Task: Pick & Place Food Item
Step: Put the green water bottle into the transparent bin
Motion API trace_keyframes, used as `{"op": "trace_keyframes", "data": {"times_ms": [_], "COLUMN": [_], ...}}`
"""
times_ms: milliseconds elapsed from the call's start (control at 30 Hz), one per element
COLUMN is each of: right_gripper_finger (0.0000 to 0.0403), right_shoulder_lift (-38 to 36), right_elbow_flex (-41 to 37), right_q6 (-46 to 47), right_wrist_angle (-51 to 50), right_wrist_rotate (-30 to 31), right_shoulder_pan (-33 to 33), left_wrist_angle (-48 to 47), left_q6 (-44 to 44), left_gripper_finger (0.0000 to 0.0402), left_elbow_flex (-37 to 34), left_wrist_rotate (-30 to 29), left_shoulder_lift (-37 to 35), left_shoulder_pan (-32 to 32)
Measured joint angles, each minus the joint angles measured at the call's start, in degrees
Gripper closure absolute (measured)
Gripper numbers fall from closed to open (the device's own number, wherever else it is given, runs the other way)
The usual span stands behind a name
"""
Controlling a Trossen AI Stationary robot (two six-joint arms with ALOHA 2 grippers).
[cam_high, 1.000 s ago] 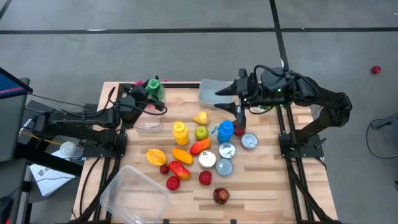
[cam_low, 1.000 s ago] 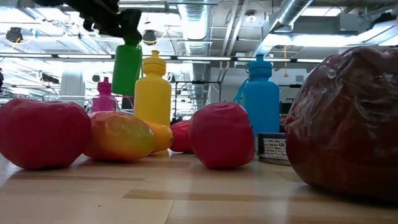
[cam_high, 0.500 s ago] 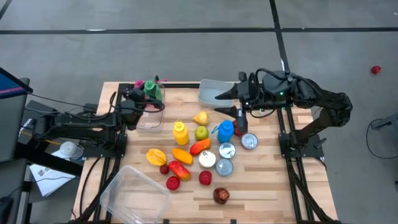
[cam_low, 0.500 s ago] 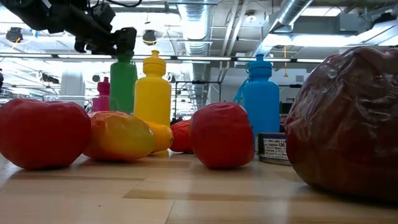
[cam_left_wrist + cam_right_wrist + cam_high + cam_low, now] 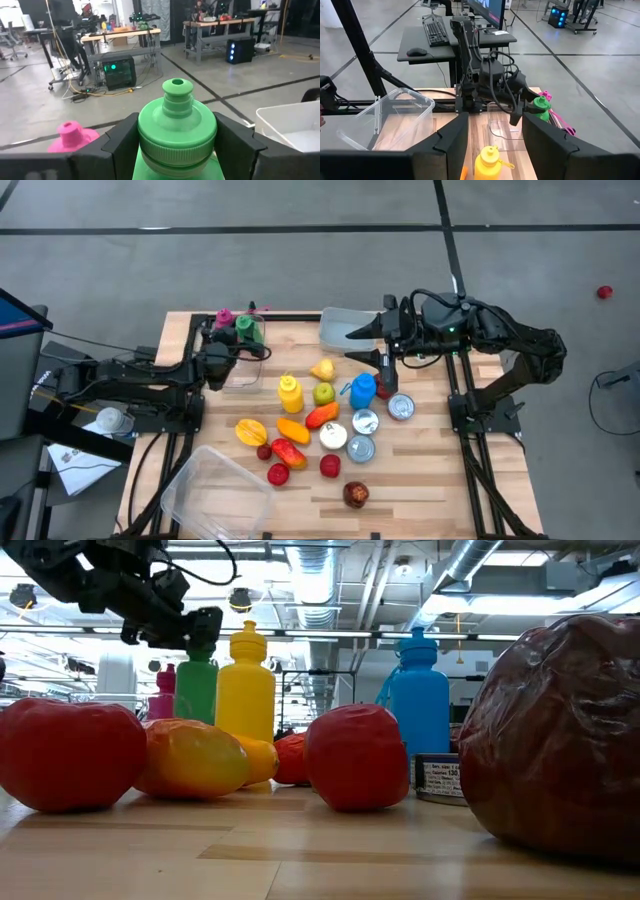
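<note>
My left gripper (image 5: 228, 345) is shut on a green squeeze bottle (image 5: 245, 328) at the table's far left. The bottle stands upright next to a pink bottle (image 5: 222, 317), over the far end of a small clear container (image 5: 240, 368). In the low view the green bottle (image 5: 197, 690) shows behind the yellow bottle (image 5: 245, 680); its base is hidden by the fruit. My right gripper (image 5: 383, 345) is open and hovers over the far right of the table, above the blue bottle (image 5: 362, 389). My left gripper pinches the green bottle at its neck, just under the cap (image 5: 176, 131). One finger (image 5: 121, 141) is on each side. The fingers come level from the table's left side. The bottle is upright in the hold; whether its base rests on anything is hidden.
Mid-table lie a yellow bottle (image 5: 289, 392), a pear (image 5: 322, 369), a green apple (image 5: 323, 393), orange and red fruits (image 5: 288, 450), several cans (image 5: 363, 423) and a dark red fruit (image 5: 355, 495). A clear bin (image 5: 345, 328) sits far centre and a large clear tub (image 5: 215, 492) near left.
My left gripper has come down, still shut on the green bottle, and moved slightly toward the table's left edge. The bottle has stayed upright and dropped from above the yellow bottle's cap to beside the pink bottle.
</note>
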Motion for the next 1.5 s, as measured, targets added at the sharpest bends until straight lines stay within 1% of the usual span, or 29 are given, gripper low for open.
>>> {"op": "trace_keyframes", "data": {"times_ms": [200, 433, 667, 967, 1133, 1233, 1300, 1500], "right_gripper_finger": [0.0226, 0.0226, 0.0226, 0.0226, 0.0226, 0.0226, 0.0226, 0.0226], "right_shoulder_lift": [0.0, 0.0, 0.0, 0.0, 0.0, 0.0, 0.0, 0.0], "right_elbow_flex": [0.02, 0.02, 0.02, 0.02, 0.02, 0.02, 0.02, 0.02], "right_q6": [-0.04, -0.2, -0.39, -0.35, -0.24, -0.22, -0.22, -0.2], "right_wrist_angle": [-1.0, -0.98, -0.96, -0.92, -0.92, -0.9, -0.86, -0.85], "right_wrist_rotate": [-0.01, -0.17, -0.18, -0.2, -0.2, -0.2, -0.2, -0.22], "right_shoulder_pan": [0.02, 0.04, 0.04, 0.02, 0.02, 0.04, 0.07, 0.07], "left_wrist_angle": [2.58, 2.22, 0.37, -3.84, -4.23, -5.6, -4.4, -3.27], "left_q6": [-0.88, -2.44, -2.95, -8.6, -8.83, -8.85, -8.89, -8.87], "left_gripper_finger": [0.0196, 0.0193, 0.0192, 0.0192, 0.0192, 0.0191, 0.0188, 0.0163], "left_elbow_flex": [0.0, 0.02, 0.02, 0.04, 0.04, 0.02, 0.07, 0.09], "left_wrist_rotate": [-0.06, -0.1, -0.28, 0.77, 0.85, 2.14, 3.18, 3.2], "left_shoulder_lift": [3.58, 4.2, 4.3, 4.52, 4.75, 5.22, 5.61, 5.66], "left_shoulder_pan": [0.82, 2.6, 3.91, 5.53, 5.53, 5.53, 5.47, 5.46]}}
